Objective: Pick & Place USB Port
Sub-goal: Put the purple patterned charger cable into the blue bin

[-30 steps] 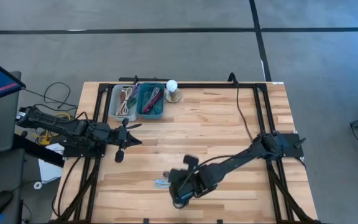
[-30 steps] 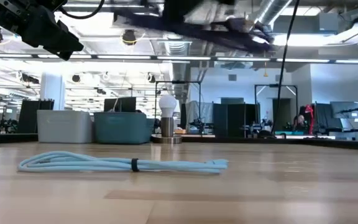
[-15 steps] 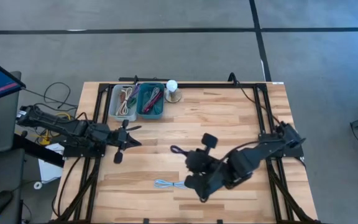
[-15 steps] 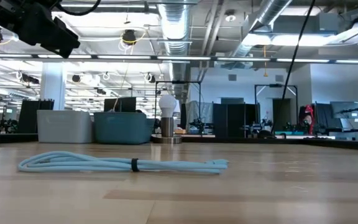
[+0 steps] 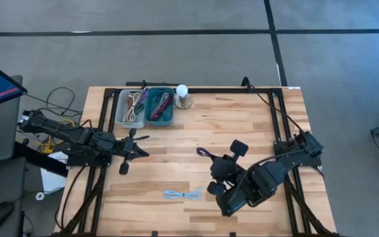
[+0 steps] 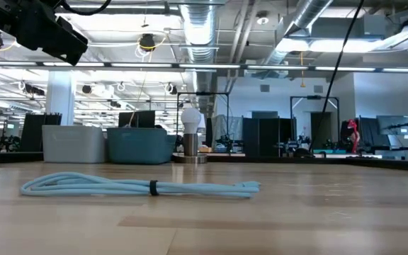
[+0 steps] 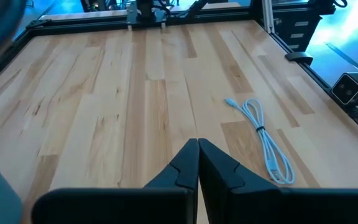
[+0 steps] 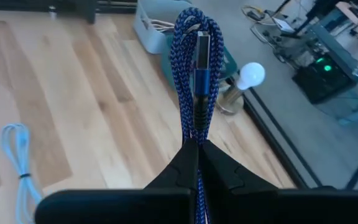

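My right gripper (image 8: 197, 144) has its jaws clenched on the blue braided cable (image 8: 196, 68), lifted over mid-table, w/ the teal bin (image 5: 160, 106) well apart. Risk: the loose loop swings and snags the bin rim, or slips out. Left gripper (image 7: 197, 151) idles, jaws closed on nothing. All the views show the pale cable (image 6: 140, 187) lying flat; only the right wrist view shows the grip.
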Controlling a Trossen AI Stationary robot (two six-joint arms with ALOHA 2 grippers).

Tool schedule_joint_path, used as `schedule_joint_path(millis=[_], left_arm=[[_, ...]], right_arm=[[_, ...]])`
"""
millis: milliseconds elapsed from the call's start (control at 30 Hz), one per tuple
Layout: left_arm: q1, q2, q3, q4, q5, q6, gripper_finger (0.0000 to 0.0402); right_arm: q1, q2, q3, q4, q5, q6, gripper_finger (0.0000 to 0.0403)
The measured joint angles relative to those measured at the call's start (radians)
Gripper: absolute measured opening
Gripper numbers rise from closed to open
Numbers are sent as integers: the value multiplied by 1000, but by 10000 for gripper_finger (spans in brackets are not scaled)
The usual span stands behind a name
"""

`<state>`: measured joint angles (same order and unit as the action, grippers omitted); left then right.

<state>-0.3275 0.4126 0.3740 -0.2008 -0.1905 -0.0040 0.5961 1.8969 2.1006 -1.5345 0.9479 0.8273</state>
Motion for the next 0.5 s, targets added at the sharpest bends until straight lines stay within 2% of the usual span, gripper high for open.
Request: schedule_joint_path(millis=[133,267,500], left_arm=[[0,0,0,0,0,0,10],[0,0,0,0,0,-1,10],[0,0,0,0,1,-5,9]], right_arm=[[-46,0,-2,4,3,-25,0],[-114,-7,-83,99,-25,-112,0],[-264,-97,-356,462,-187,-343,0]])
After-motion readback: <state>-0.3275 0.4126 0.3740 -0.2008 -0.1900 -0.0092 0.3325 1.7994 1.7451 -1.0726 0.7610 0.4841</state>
